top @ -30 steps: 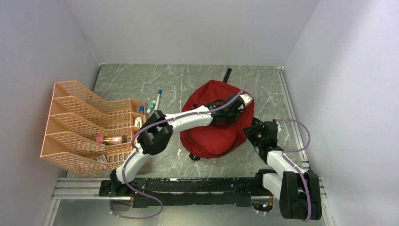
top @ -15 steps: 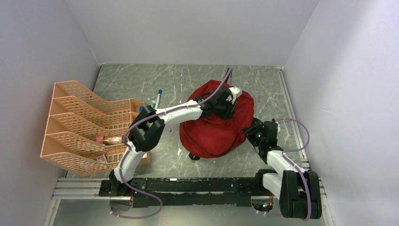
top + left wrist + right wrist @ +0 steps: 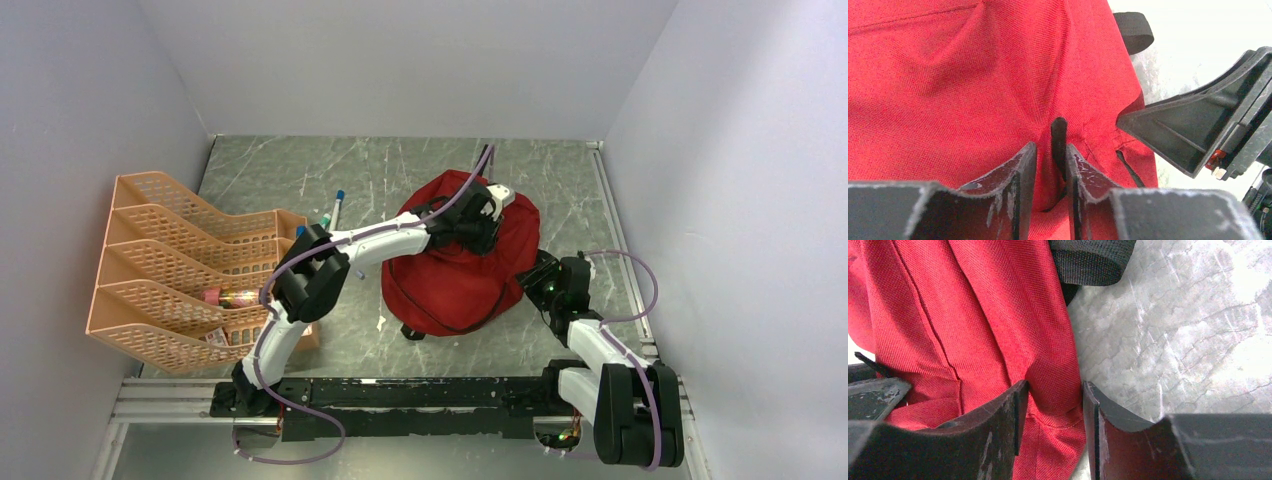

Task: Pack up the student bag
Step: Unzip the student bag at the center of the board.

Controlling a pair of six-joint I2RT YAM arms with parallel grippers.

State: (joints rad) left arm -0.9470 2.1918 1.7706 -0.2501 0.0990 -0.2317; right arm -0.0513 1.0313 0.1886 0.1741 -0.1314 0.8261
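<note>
Judging by the student bag (image 3: 450, 290) lying shut mid-table (image 3: 400, 165), you're early. Your left end effector (image 3: 1050, 165) is opening around its zipper pull (image 3: 1058, 140), and the right end effector (image 3: 1050, 410) straddles the bag's right edge. Markers (image 3: 335, 208) and the orange organiser's (image 3: 160, 260) contents lie unpacked.

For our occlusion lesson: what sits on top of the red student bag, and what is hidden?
The left gripper sits on top of the student bag, its fingers parted around a black tab. The bag's contents cannot be seen; red fabric covers them.

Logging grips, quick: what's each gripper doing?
Left gripper: opening around the zip pull.
Right gripper: part open around the bag's edge.
</note>
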